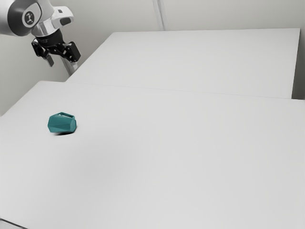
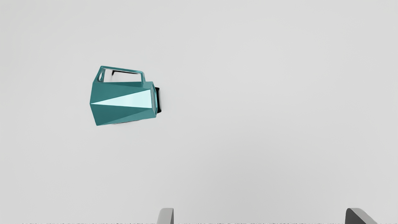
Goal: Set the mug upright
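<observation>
- Right, nearest the wrist camera, the gripper (image 2: 259, 216) was released, its two fingers wide apart with nothing between them; that spread presumably served to let a mug's body or handle pass between.
- It hung above table height, well apart from its target, a stance that seemed to leave room for lining up a grasp.
- And down on the tabletop (image 1: 167, 167) lay the teal mug (image 2: 121, 102), flat on its side, not upright, toward the exterior view's left!
- Its flat facets probably kept it from rolling, with one resting on the table, though a clumsy nudge could have tipped it onto the next.
- Its handle (image 2: 122, 69) stuck out on the side away from the fingers, likely a brace against rolling that way, and something a closing finger might have snagged.
- Which end was the mouth? Hard to call, so the direction of the turn was unsettled; a firm grip and a quarter turn looked like the job.
- Farther off, behind that table, a second white surface (image 1: 190, 57) stretched toward the wall (image 1: 228, 14), apparently just background to the play.
</observation>
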### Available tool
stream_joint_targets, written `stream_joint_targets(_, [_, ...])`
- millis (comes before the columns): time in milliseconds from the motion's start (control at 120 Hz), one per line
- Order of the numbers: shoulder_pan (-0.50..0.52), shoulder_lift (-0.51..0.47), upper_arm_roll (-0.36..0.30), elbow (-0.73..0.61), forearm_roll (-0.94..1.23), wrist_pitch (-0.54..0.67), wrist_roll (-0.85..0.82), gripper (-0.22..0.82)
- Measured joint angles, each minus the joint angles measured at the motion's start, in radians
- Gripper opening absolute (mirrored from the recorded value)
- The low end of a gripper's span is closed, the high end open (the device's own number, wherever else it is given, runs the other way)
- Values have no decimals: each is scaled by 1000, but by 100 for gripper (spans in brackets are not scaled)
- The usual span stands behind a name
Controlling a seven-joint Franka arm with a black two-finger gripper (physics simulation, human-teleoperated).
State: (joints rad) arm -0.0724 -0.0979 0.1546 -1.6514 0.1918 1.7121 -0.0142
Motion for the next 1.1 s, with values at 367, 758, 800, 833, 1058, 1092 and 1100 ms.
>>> stream_joint_targets(367, [36,-31,31,-33,1,4,10,60])
stream_joint_targets(758, [582,207,40,-22,-422,-28,103,61])
stream_joint_targets(800, [595,248,40,-8,-468,-29,127,60])
stream_joint_targets(833, [596,282,40,3,-502,-29,147,60])
stream_joint_targets(1058, [665,481,40,96,-695,-32,296,60])
stream_joint_targets(1092, [681,508,39,117,-717,-34,319,60])
stream_joint_targets(1100, [684,515,39,122,-722,-34,325,60])
